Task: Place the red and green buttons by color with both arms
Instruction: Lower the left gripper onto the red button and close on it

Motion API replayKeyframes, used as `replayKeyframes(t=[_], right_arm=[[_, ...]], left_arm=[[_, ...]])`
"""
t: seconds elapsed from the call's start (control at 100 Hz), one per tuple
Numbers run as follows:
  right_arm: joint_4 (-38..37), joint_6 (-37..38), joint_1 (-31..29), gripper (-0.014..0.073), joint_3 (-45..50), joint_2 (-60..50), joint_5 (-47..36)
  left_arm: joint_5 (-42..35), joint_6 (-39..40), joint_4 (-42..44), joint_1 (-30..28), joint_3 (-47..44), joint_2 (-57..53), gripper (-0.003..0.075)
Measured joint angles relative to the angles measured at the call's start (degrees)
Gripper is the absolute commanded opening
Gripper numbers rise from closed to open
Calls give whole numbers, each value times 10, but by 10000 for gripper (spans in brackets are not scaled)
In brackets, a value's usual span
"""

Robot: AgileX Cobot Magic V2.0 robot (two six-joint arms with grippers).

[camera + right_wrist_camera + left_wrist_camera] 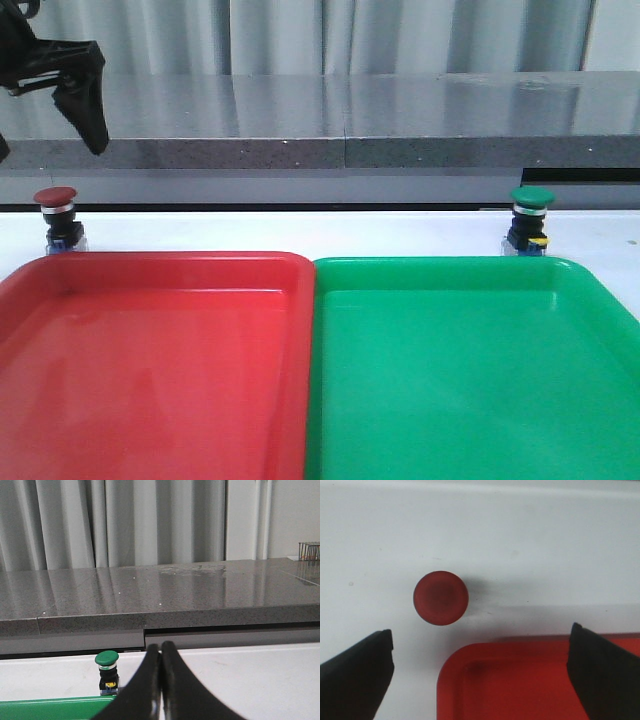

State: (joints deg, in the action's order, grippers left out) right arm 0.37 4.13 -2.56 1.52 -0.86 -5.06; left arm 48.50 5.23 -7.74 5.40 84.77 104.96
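Observation:
The red button (56,200) stands upright on the white table just behind the red tray's far left corner. My left gripper (50,140) hangs above it, open and empty. In the left wrist view the dark-red cap (440,598) shows from above, ahead of the wide-apart fingers (357,672), and the left gripper (480,645) holds nothing. The green button (531,203) stands behind the green tray's far right side. In the right wrist view the green button (107,669) sits apart from my right gripper (160,650), which is shut on nothing. The right gripper does not show in the front view.
A red tray (150,270) and a green tray (450,275) lie side by side, filling the near table. The red tray's corner (451,680) lies under the left gripper. A grey stone ledge (350,120) and curtains run behind the table.

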Motion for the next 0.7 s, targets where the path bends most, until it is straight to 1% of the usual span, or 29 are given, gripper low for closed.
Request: replayKeyframes(t=[0.11, 0.35, 0.7], right_arm=[[0, 0, 0, -64, 0, 0, 0], [0, 0, 0, -64, 0, 0, 0], [0, 0, 0, -64, 0, 0, 0]], left_arm=[[9, 18, 18, 0, 17, 29, 669], [1, 34, 31, -2, 25, 66, 669], [-19, 36, 36, -19, 25, 99, 669]])
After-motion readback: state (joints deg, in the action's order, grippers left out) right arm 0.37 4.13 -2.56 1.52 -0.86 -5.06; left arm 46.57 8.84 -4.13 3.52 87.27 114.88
